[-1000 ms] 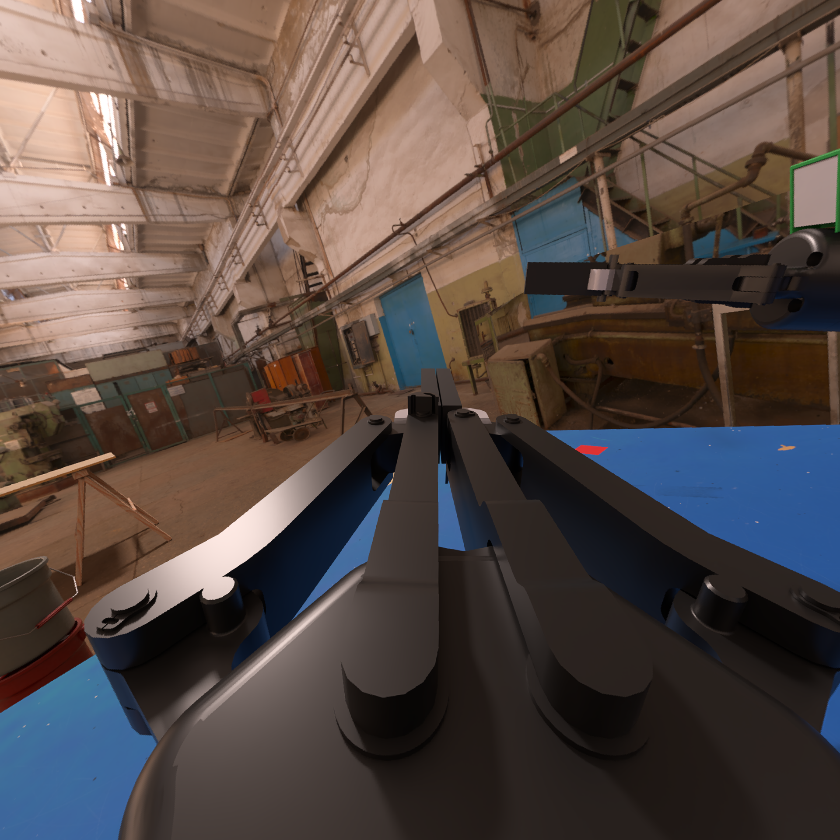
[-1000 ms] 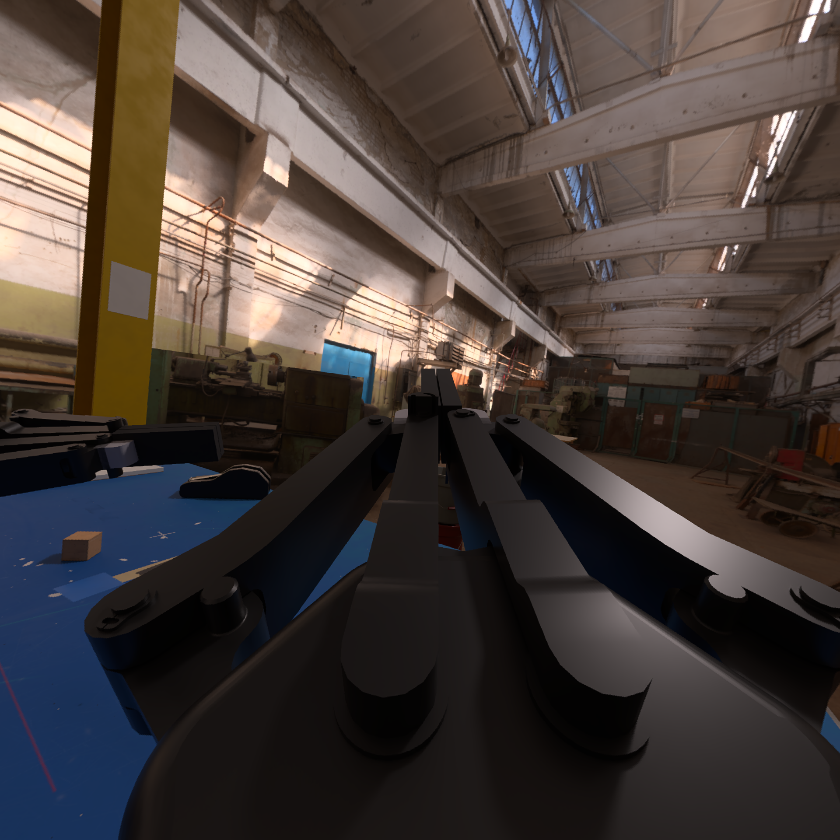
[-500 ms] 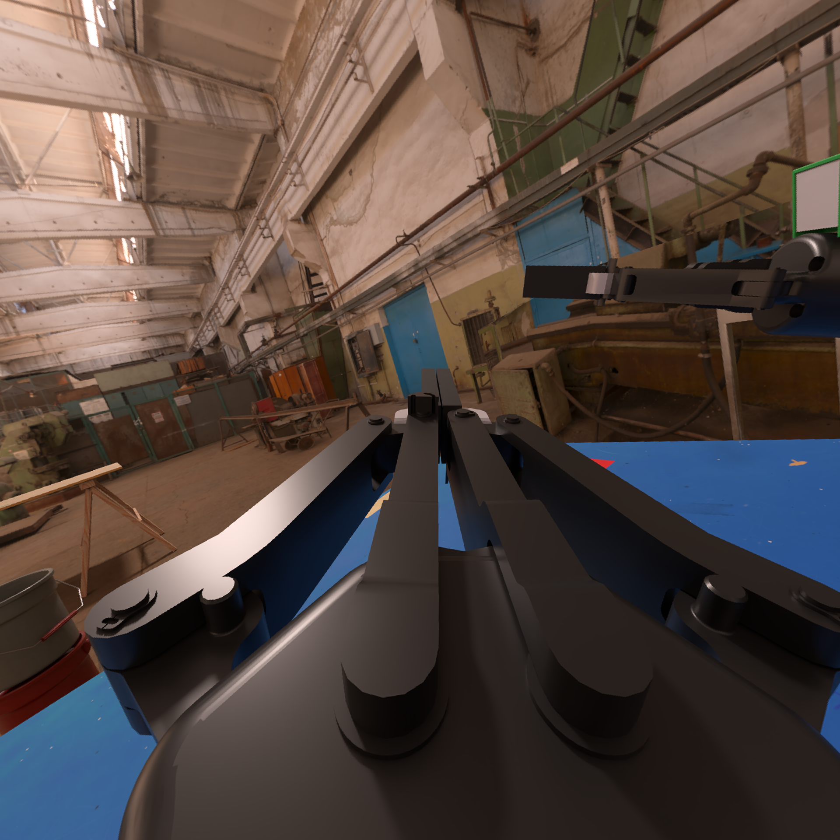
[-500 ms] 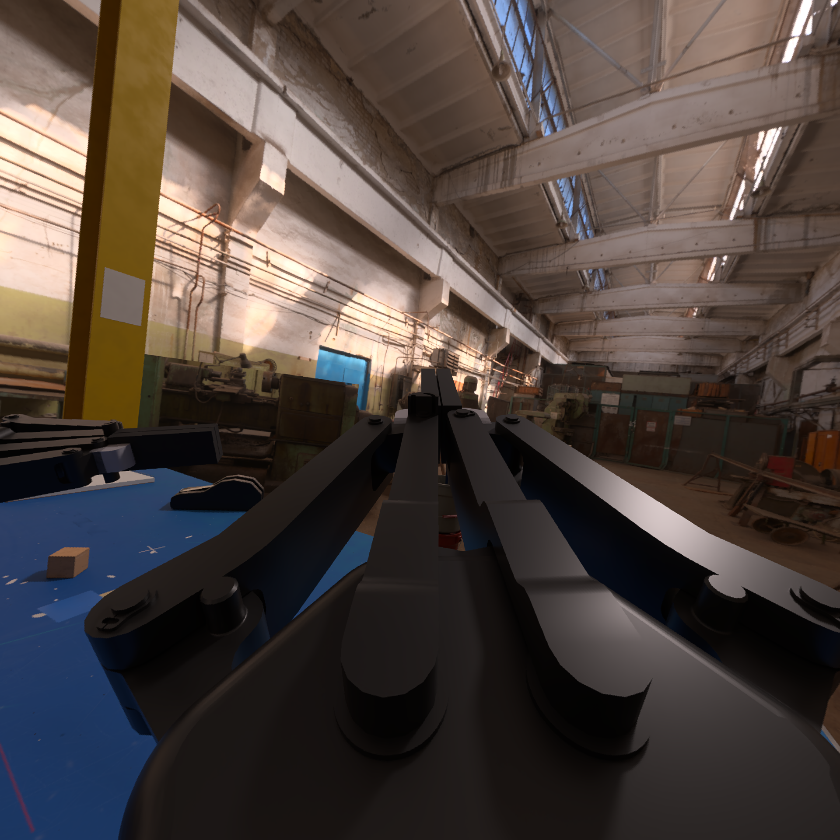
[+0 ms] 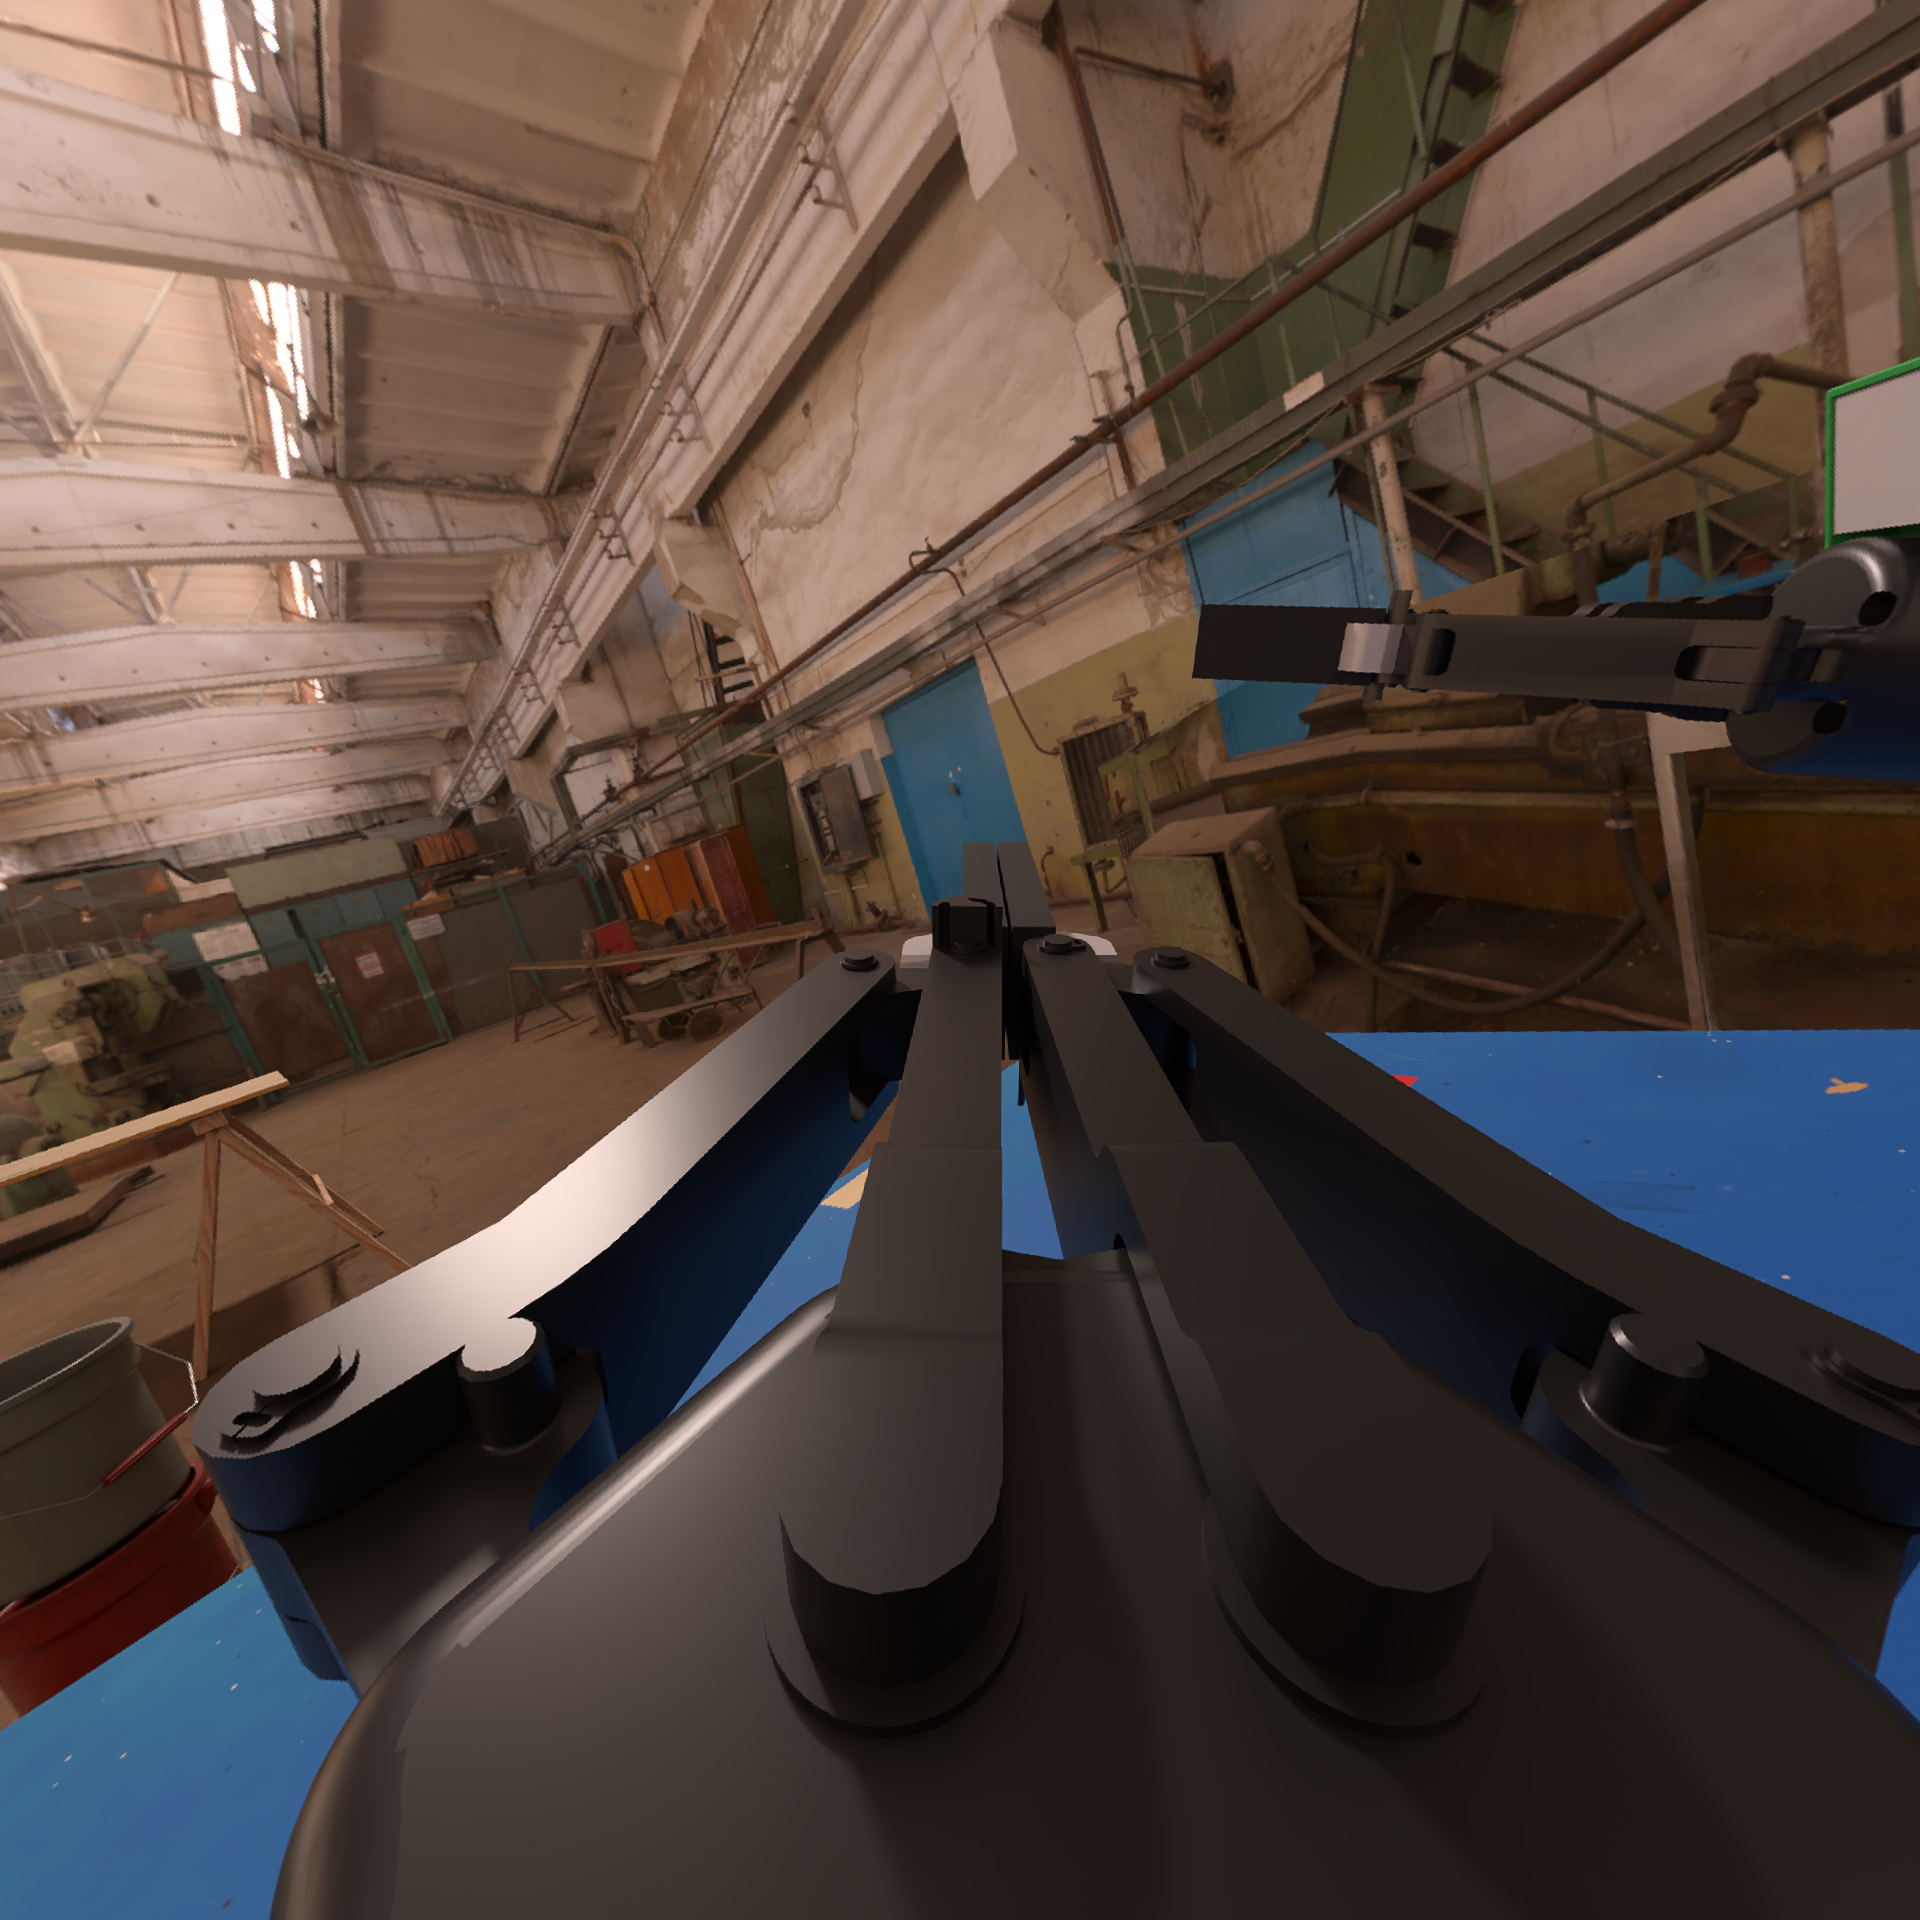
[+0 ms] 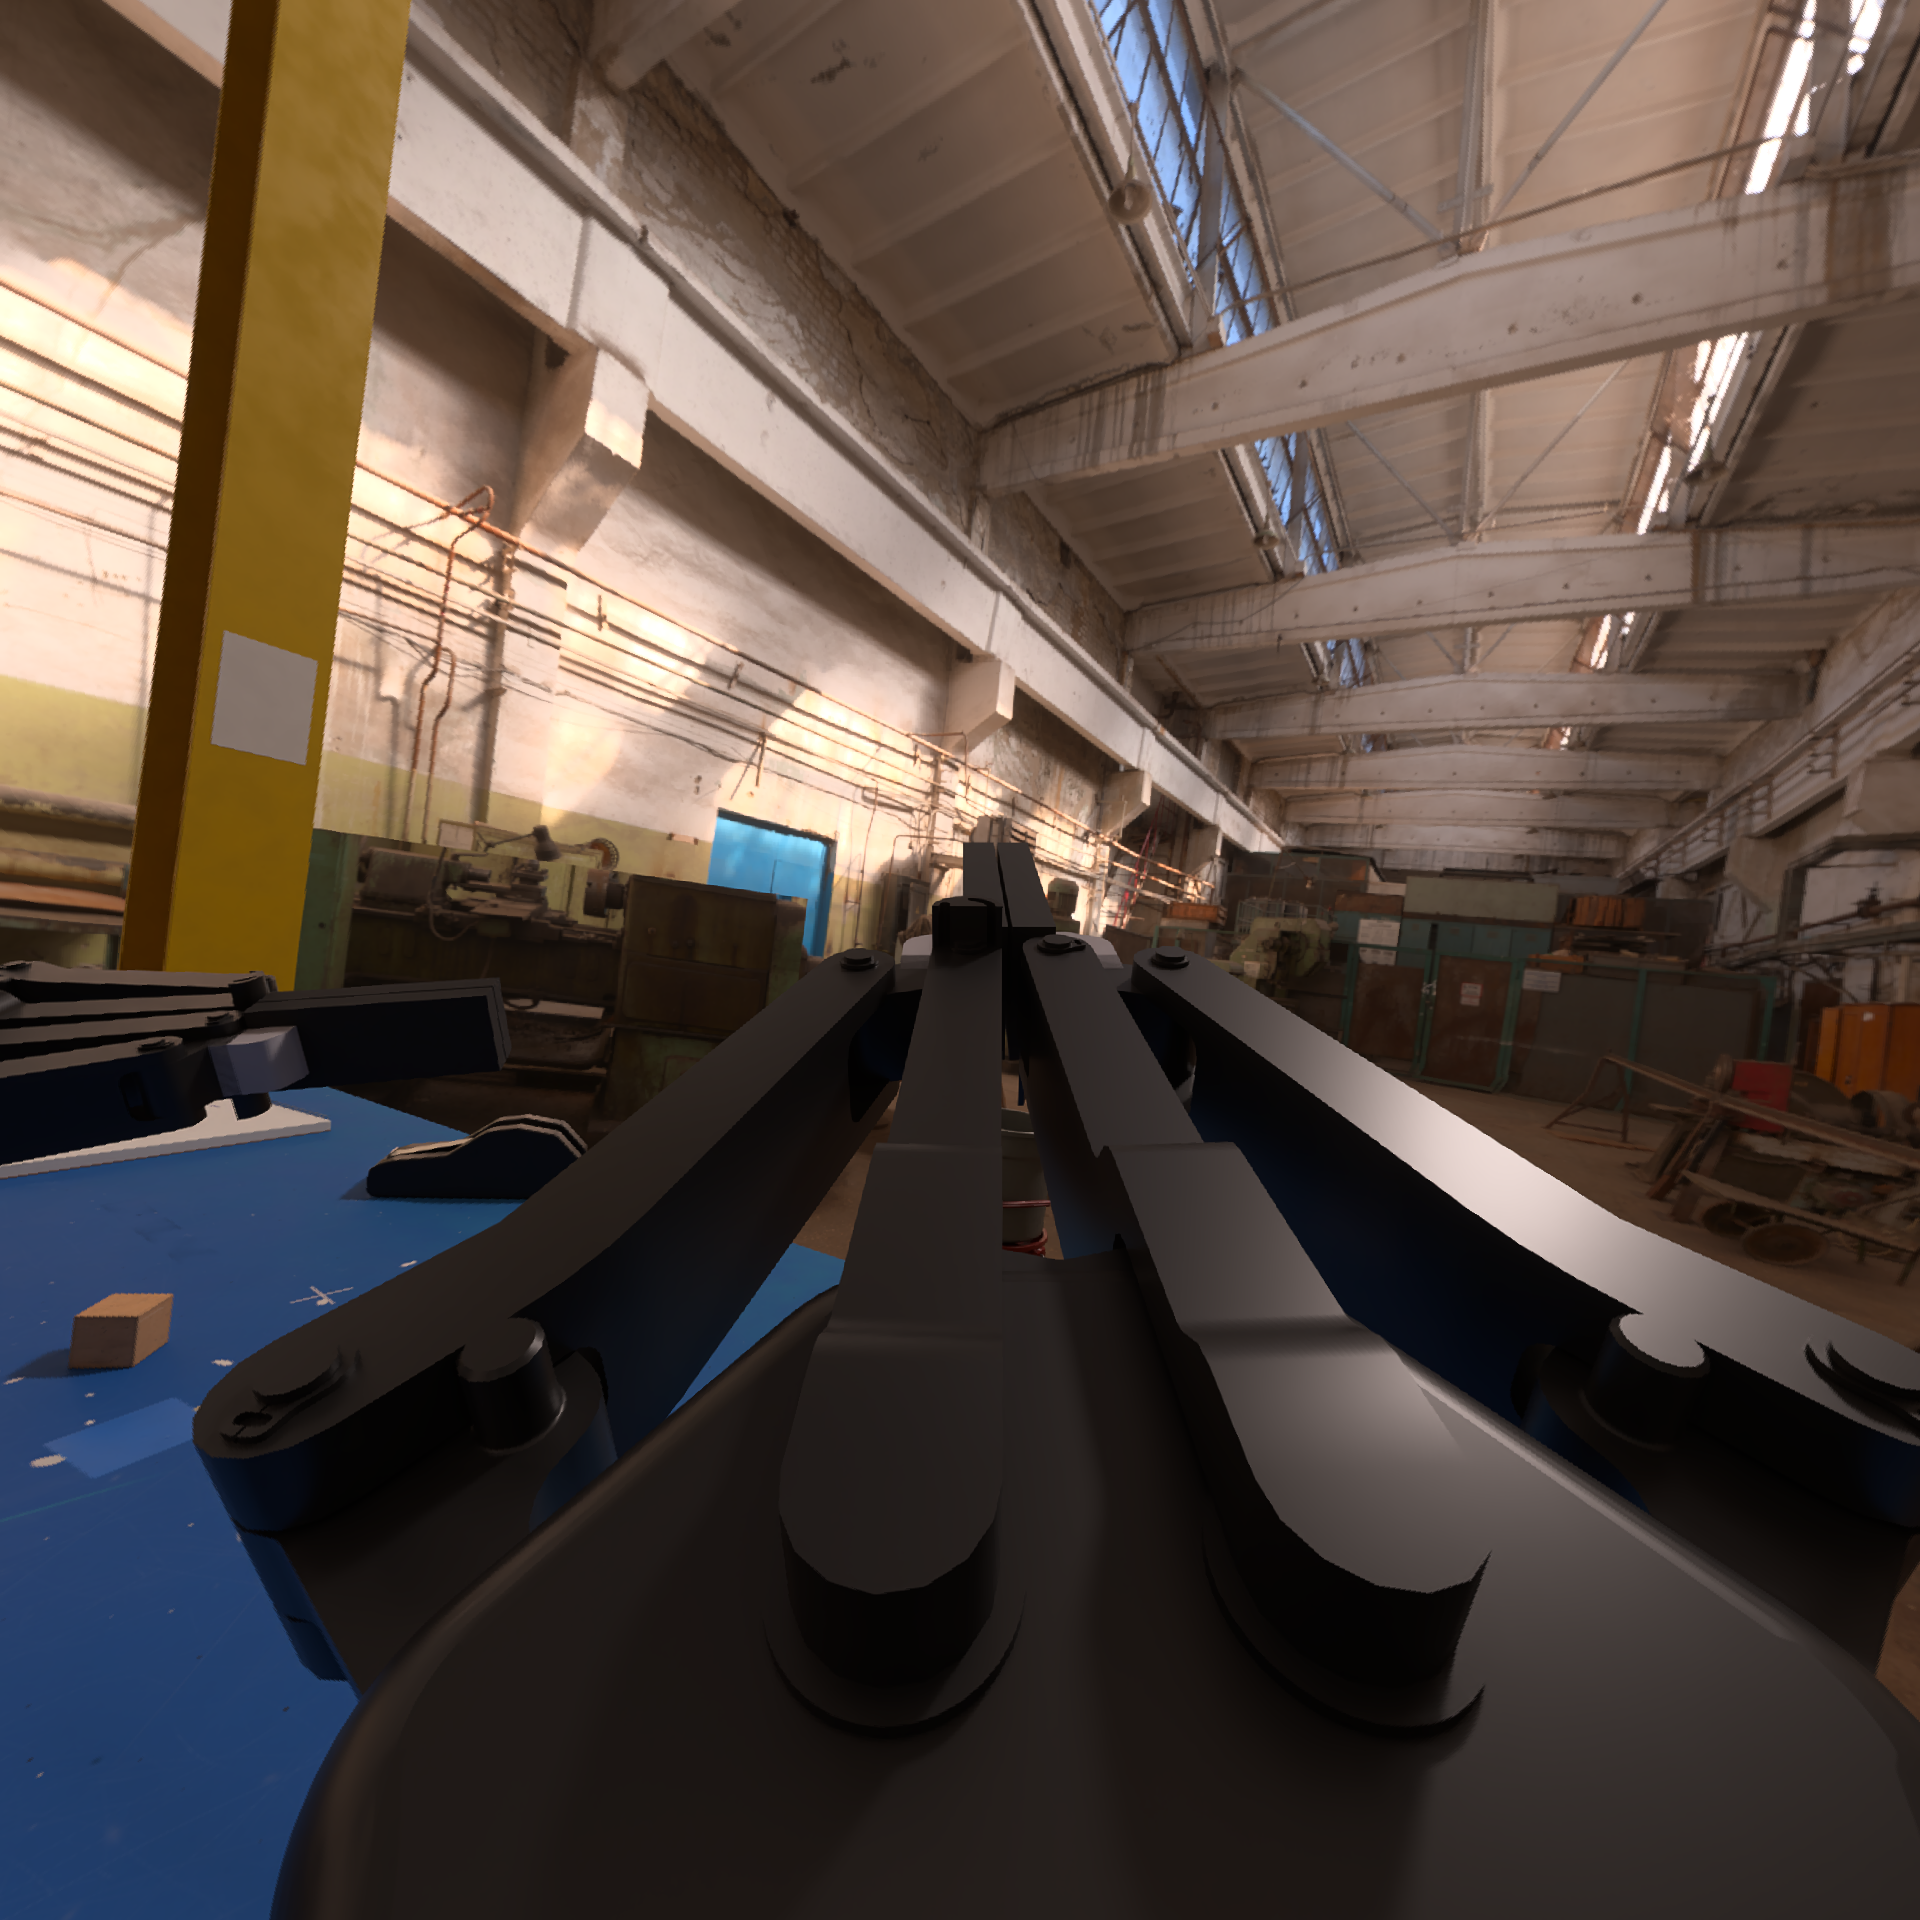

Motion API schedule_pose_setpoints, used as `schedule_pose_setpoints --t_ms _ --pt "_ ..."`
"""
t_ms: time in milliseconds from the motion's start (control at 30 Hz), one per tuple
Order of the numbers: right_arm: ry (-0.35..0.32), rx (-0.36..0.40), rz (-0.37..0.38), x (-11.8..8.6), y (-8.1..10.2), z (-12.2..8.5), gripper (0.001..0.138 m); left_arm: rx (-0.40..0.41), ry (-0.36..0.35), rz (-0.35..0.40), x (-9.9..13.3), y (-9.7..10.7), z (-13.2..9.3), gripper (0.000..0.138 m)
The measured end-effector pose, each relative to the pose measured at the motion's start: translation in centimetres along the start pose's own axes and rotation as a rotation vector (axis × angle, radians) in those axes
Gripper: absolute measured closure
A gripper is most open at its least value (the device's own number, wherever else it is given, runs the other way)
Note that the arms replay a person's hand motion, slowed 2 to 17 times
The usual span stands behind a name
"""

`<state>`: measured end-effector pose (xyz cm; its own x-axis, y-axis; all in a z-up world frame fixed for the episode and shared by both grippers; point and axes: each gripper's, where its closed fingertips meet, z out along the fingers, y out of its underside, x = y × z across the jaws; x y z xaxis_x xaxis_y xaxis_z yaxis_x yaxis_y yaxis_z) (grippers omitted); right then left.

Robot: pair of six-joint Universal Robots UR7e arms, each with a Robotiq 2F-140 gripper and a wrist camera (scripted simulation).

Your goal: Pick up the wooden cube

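Observation:
The wooden cube (image 6: 122,1329) is small and tan. It lies on the blue table (image 6: 156,1662) at the left of the right wrist view, well left of my right gripper. My right gripper (image 6: 1000,878) is shut and empty, held above the table and pointing out past its edge. My left gripper (image 5: 997,878) is shut and empty, also pointing past the table edge; the cube is not in its view. The other gripper shows shut at the upper right of the left wrist view (image 5: 1226,644) and at the left of the right wrist view (image 6: 457,1023).
A white flat plate (image 6: 177,1138) and a solid black object (image 6: 478,1153) lie on the table's far part. A lighter blue patch (image 6: 120,1434) is near the cube. A yellow column (image 6: 260,499) stands behind. Grey and red buckets (image 5: 73,1455) sit beside the table.
Both wrist views have tilted slightly. In the right wrist view the cube has shifted down and a little left, while both grippers stay shut.

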<state>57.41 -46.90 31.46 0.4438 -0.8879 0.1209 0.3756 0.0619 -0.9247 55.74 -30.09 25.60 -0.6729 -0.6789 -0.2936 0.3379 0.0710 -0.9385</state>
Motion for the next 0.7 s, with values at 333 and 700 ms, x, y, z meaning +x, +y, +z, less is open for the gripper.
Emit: schedule_pose_setpoints --t_ms 333,700 --pt "0.01 0.019 -0.007 0.1 -1.0 0.4 0.138 0.008 -0.001 0.001 -0.2 -0.8 0.5 0.138" --pt "0.024 0.039 -0.014 0.2 -2.0 0.8 0.138 0.02 -0.004 0.0 -0.4 -1.8 1.0 0.138"
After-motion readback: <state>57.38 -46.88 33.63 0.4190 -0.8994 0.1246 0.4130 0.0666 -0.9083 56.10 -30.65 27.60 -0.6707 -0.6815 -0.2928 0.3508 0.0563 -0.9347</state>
